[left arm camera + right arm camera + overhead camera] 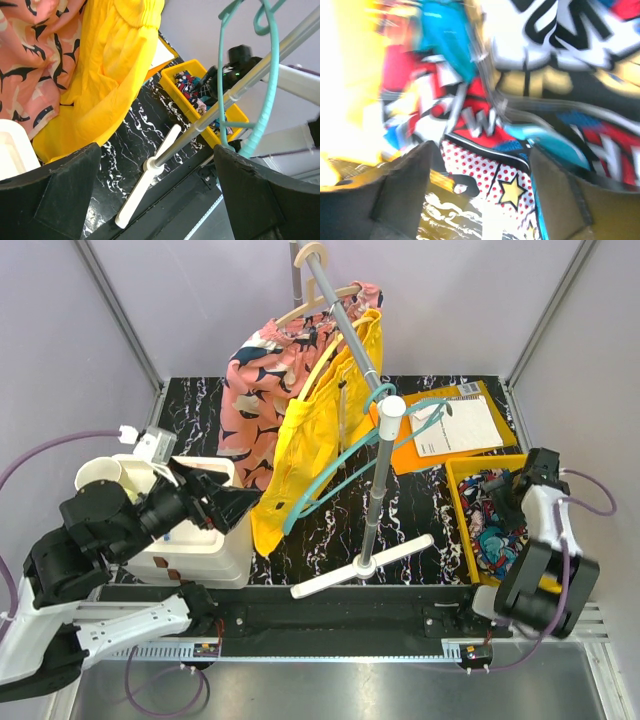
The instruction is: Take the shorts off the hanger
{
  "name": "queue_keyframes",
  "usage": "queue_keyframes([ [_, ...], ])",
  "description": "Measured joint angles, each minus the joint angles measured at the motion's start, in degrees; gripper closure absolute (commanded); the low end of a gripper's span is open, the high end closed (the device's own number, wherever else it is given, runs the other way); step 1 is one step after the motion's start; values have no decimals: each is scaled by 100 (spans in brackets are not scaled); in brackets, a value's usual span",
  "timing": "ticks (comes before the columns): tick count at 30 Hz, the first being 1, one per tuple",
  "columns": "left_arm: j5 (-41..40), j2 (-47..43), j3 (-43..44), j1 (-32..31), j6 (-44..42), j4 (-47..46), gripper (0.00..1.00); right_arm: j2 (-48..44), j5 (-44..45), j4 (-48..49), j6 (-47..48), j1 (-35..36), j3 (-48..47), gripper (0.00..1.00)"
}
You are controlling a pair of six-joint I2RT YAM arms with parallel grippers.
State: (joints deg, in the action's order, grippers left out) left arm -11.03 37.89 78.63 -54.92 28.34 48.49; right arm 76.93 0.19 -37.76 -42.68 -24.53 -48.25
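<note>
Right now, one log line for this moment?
print shorts: in yellow bin | yellow shorts: hanging from rail | left tool: open | right tool: open over print shorts

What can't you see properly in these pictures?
- Right wrist view: the comic shorts are smeared by blur, so the print's words are unreadable, and so is whether the right gripper touches them.
- Top view: folds hide how the yellow shorts hold onto the yellow hanger.
- Top view: the writing on the paper is too small.
- Left wrist view: the pink shorts are cut off by the top-left edges.
</note>
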Motion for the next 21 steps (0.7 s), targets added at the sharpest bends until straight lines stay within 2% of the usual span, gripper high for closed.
queue_keyframes([
  [5, -181, 831, 857, 0, -278, 186, 1, -1552, -66, -256, 144, 0, -367, 0],
  [9, -306, 1484, 1506, 35, -538, 302, 1, -2260, -645, -256, 258, 0, -901, 0],
  [12, -256, 1976, 2055, 223, -723, 315, 1, -2280, -1438, -229, 389, 28, -1250, 0],
  [16, 153, 2535, 2671, 872, -874, 267, 2, -1969, -2468, 17, 501, 330, -1344, 0],
  [21, 905, 3128, 3217, 1611, -990, 256, 6, -1550, -3008, 85, 629, 1126, -1344, 0],
])
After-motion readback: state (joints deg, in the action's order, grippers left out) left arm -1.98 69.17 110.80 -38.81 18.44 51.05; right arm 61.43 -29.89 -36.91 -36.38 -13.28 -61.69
